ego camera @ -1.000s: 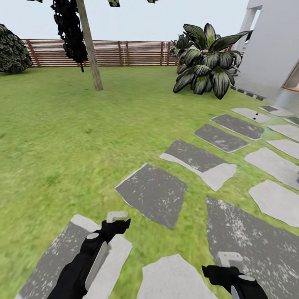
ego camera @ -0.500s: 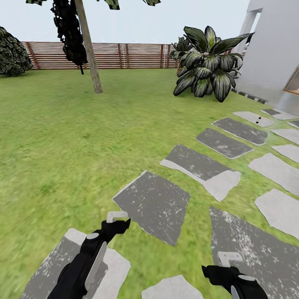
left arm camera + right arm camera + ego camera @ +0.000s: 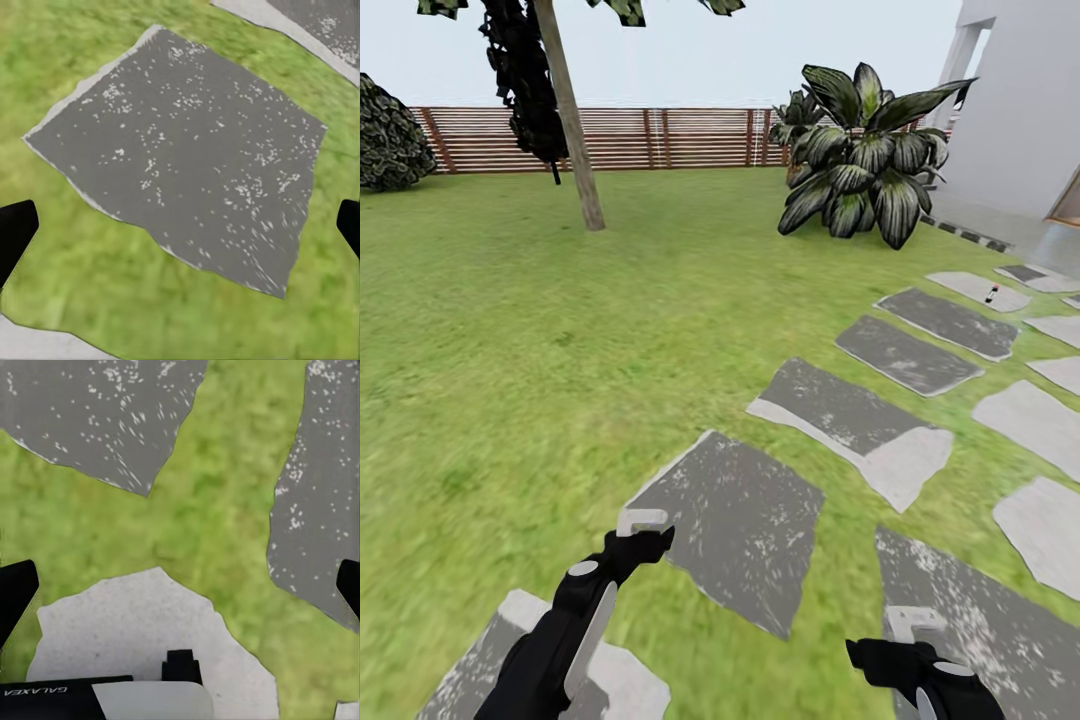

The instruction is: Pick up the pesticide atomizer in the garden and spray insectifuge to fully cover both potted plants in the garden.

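Far off at the right, the pesticide atomizer (image 3: 991, 294) is a tiny dark upright bottle with a red collar and a pale top, standing on a pale stepping stone (image 3: 977, 290). A potted plant is in view ahead. In the head view my left gripper (image 3: 645, 540) and right gripper (image 3: 882, 650) hang low over the lawn, both far from the bottle. The left wrist view has the left gripper (image 3: 180, 232) open above a dark grey stone (image 3: 187, 150). The right gripper (image 3: 180, 592) is open too, over grass and a pale stone (image 3: 142, 630). Neither holds anything.
Grey stepping stones (image 3: 735, 525) run from my feet toward the right across the green lawn (image 3: 510, 330). A tree trunk (image 3: 572, 130), a dark round bush (image 3: 390, 135), a large striped-leaf plant (image 3: 865, 165) and a brown slatted fence (image 3: 680, 138) stand beyond. A white wall (image 3: 1020, 110) rises at right.
The whole head view has shifted: the stones slide down and rightward, so the camera is moving over the lawn. Both arms keep the same pose and both grippers stay open.
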Motion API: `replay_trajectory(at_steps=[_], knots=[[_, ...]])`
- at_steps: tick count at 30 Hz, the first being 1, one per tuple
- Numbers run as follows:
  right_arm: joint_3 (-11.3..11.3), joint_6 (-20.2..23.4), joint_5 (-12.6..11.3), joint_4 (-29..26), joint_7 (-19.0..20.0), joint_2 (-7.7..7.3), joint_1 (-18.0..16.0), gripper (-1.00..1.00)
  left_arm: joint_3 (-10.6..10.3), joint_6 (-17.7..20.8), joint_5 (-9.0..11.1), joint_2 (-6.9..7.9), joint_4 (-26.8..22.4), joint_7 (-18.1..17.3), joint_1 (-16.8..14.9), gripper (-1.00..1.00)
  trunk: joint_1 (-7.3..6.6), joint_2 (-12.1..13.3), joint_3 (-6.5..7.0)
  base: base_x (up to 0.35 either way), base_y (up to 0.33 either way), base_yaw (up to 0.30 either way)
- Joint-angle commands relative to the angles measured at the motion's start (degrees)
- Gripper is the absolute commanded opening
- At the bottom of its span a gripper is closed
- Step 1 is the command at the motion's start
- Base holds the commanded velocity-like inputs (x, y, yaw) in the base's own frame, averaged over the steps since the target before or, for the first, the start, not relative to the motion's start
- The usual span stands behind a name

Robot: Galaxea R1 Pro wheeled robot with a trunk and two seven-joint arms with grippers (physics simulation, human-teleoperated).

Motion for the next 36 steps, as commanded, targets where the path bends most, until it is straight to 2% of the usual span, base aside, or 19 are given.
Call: replay_trajectory(at_steps=[1,36], knots=[[0.0,0.3,0.0,-0.1,0.0,-0.01,0.0,1.0,0.0,0.3,0.5,-0.01,-0.1,0.0,0.0,1.0,0.19,0.0,-0.04,0.34,0.0,0.0],[0.0,0.3,0.0,-0.1,0.0,-0.05,0.0,1.0,0.0,0.3,0.5,-0.01,-0.1,0.0,0.0,1.0,0.19,0.0,-0.04,0.34,0.0,0.0]])
